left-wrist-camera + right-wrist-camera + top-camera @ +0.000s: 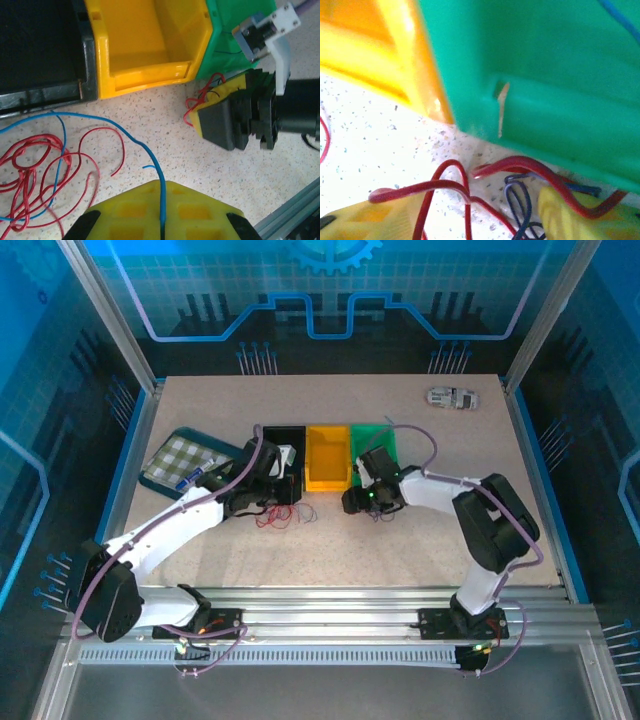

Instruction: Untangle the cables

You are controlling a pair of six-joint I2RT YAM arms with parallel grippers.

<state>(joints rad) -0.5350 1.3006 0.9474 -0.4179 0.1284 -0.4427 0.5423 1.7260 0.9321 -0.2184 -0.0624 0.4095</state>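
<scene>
Thin cables lie in front of the bins: a red tangle (272,516) (35,170) and a blue cable (127,135) running across it. My left gripper (292,496) (162,189) is shut on the blue cable, which passes through the seam between its yellow fingers. My right gripper (352,502) (465,220) is low on the table at the green bin's front corner. Its yellow fingers (565,215) stand apart, with red cable loops (445,185) and a dark cable (517,200) between them. In the left wrist view, red loops (200,95) show by the right gripper (225,122).
Black (283,438), yellow (327,455) and green (376,438) bins stand in a row behind the cables. A teal tray (160,478) with a checked cloth sits at the left, and a small toy car (452,397) at the back right.
</scene>
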